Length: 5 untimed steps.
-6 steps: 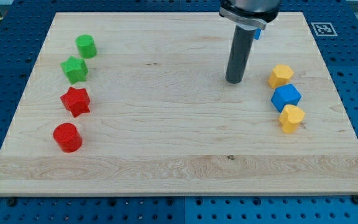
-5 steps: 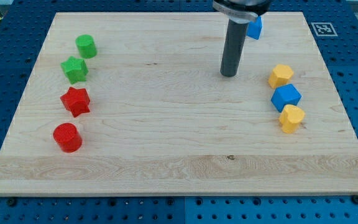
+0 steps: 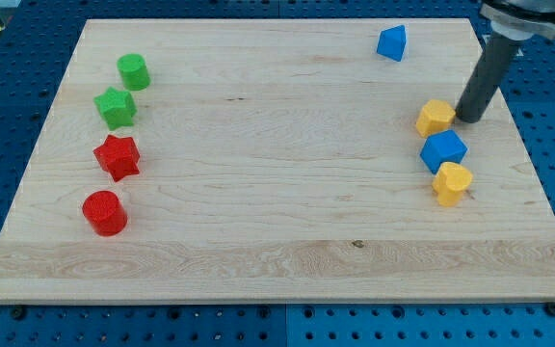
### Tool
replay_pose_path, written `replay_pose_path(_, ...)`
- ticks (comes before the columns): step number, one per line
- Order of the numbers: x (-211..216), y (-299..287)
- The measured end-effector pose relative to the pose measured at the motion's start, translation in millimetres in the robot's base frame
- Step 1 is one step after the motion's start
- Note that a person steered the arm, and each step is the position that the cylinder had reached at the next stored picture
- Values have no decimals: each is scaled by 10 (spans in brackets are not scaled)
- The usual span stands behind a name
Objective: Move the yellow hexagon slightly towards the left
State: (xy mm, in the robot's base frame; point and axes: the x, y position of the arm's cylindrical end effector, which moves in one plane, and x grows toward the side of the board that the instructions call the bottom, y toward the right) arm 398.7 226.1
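The yellow hexagon (image 3: 436,117) lies near the board's right edge. My tip (image 3: 469,119) stands just to its right, very close to it or touching; I cannot tell which. The rod rises towards the view's top right. Right below the hexagon lies a blue cube (image 3: 443,151), and below that a yellow heart-shaped block (image 3: 452,182).
A blue triangle (image 3: 391,43) sits near the board's top edge. At the view's left stand a green cylinder (image 3: 133,71), a green star (image 3: 116,107), a red star (image 3: 117,156) and a red cylinder (image 3: 104,213). The wooden board (image 3: 277,260) ends close to my tip's right.
My tip has swung from the board's upper middle to the right, round to the right side of the yellow hexagon. The blue triangle is now uncovered. No block has moved.
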Motion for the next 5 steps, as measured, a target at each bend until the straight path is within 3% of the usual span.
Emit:
replay_pose_path(4,148,-1159)
replay_pose_path(5,287,-1227)
